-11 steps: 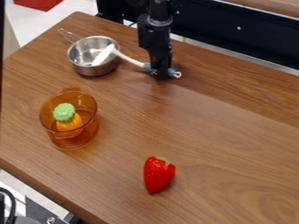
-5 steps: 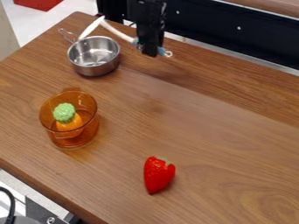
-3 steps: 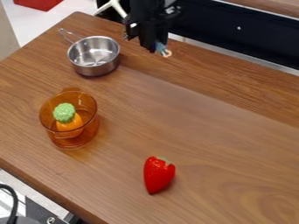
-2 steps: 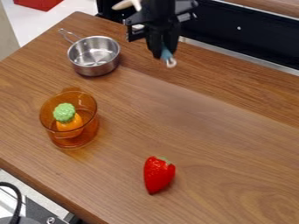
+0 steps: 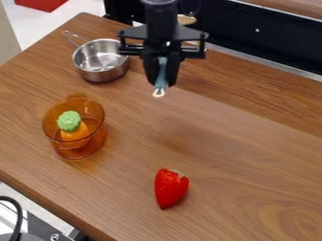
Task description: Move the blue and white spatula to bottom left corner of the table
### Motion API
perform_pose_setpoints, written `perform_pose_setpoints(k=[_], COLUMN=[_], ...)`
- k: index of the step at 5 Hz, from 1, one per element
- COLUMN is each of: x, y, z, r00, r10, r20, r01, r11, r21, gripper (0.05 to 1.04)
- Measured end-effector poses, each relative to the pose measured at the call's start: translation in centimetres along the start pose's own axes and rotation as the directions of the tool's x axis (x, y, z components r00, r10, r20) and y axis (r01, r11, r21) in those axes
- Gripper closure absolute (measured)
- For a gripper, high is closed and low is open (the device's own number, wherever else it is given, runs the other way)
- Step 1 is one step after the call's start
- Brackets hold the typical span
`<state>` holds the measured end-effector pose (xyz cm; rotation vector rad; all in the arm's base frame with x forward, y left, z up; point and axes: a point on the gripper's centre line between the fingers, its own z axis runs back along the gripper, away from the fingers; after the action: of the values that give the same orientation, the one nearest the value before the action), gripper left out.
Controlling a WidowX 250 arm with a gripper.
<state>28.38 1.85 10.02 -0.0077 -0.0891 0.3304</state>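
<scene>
Amber pot (image 5: 82, 152) w/ green-&-orange toy (image 5: 70, 123) inside, nr steel pan (image 5: 104, 76); tool (image 5: 162, 84) gripping spatula (image 5: 162, 71) hdl.

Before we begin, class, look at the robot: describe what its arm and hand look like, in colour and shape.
The arm is black, with a greyish rounded part at the top edge. The hand is black too: a wide crosspiece with squared, bracket-like ends, and below it two dark fingers that narrow toward their tips.
</scene>
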Motion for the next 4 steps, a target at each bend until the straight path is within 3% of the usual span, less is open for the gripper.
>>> perform_pose_setpoints(k=[1, 2, 3, 4], x=[-2.6, -6.0, -8.1, -9.7], y=[1.8, 2.9, 3.1, 3.4], z=[-0.1, -1.5, -2.8, -4.6], r00=[0.970, 0.886, 0.794, 0.779], r10=[-0.241, -0.462, -0.607, -0.626], r20=[-0.030, -0.045, -0.026, -0.044], r01=[0.239, 0.457, 0.603, 0.624], r11=[0.970, 0.886, 0.793, 0.780], r21=[-0.048, -0.082, -0.085, -0.047], gripper=[0.853, 0.853, 0.853, 0.852])
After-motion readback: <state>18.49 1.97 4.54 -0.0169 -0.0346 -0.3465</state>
